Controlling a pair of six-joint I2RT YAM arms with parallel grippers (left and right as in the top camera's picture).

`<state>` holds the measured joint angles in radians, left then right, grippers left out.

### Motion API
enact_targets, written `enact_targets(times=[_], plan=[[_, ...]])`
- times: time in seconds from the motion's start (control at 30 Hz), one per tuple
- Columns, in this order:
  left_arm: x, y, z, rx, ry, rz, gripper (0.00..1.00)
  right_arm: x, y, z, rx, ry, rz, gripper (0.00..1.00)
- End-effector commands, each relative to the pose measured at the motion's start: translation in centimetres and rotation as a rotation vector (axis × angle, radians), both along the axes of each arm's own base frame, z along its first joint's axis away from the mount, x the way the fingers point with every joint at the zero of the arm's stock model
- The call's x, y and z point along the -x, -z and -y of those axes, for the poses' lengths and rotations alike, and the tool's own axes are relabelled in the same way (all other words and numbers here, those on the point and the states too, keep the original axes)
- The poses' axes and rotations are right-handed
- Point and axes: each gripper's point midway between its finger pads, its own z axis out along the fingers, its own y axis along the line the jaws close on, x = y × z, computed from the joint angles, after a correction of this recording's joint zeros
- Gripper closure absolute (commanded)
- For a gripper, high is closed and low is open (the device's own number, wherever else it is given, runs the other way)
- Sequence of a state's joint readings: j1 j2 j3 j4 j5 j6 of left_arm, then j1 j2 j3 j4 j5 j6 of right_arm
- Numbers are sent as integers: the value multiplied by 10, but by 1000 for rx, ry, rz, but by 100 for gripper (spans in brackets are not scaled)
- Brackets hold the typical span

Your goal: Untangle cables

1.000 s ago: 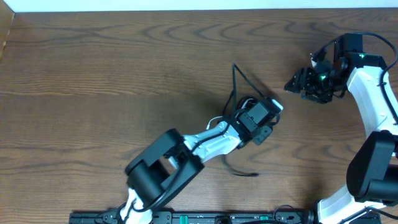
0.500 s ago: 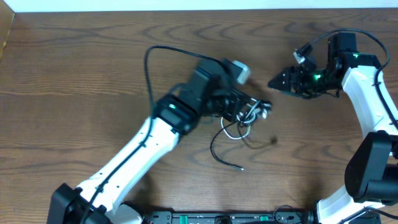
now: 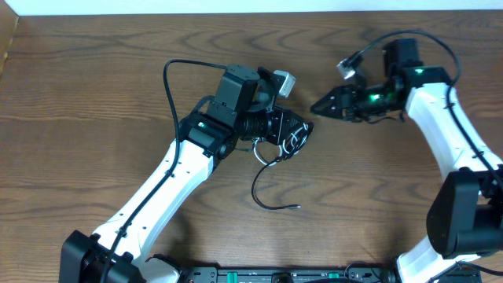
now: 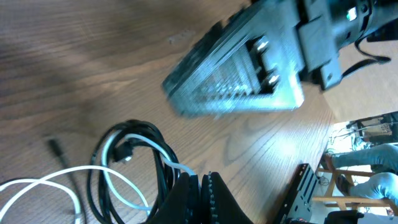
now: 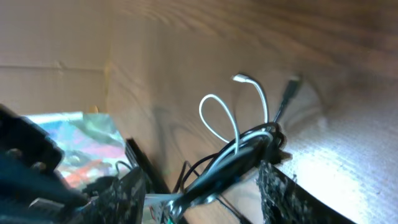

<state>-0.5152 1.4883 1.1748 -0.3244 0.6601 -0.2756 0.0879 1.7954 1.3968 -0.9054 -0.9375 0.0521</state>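
The brown wooden table (image 3: 94, 94) fills almost the whole overhead view. Nearest to the robot's base, the loose tail of the black cord (image 3: 262, 203) hangs in the air in an open curve, its small plug end pointing to the right. One second ago this tail lay more to the right.

Above it, near the middle of the table, is the bundle of the cables (image 3: 292, 141). The left gripper (image 3: 295, 132) holds it. In the left wrist view its fingers (image 4: 200, 190) are pressed together, and the black cord and the white cord (image 5: 240, 79) are pinched between them. One second ago the left arm was folded low and its gripper was further right. Now the arm is stretched out from the lower left corner, and the bundle has come with the gripper to the left.

A little further, and to the right of the bundle, is the right gripper (image 3: 318, 108). It points left toward the cables and is near them, but I see no contact in the overhead view. In the right wrist view its fingers (image 5: 283, 193) stand spread, with the bundle ahead of the gap. This gripper has also moved left since one second ago.

At the far edge of the table there is a narrow strip of white wall (image 3: 236, 5).
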Motion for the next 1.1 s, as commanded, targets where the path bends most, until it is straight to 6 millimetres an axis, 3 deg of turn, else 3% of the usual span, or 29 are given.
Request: enact_targets(times=[0.0,0.17,0.3,0.53,0.77,0.9,1.0,1.07], plan=[[-4,-8,2,47,-28,-30,93,-2,9,-4,128,105,-66,47],[-20,-10,-10,84,-148,-111,93,-4,12,-3,144,138,-90,46],[-36,-10,-27,116,-282,-194,93,4,0,-18,65,-13,26,35],[-46,-20,-29,177,-332,-213,93,5,-9,-31,18,-74,92,33],[-50,-26,-28,199,-340,-196,93,-1,21,-26,237,92,-25,38],[-54,-13,-38,115,-373,-152,92,-5,26,-19,278,157,-56,40],[-57,15,-62,-44,-456,-137,92,-8,29,-10,298,192,-66,41],[-55,34,-78,-151,-500,-141,87,-10,30,-4,311,206,-71,40]])
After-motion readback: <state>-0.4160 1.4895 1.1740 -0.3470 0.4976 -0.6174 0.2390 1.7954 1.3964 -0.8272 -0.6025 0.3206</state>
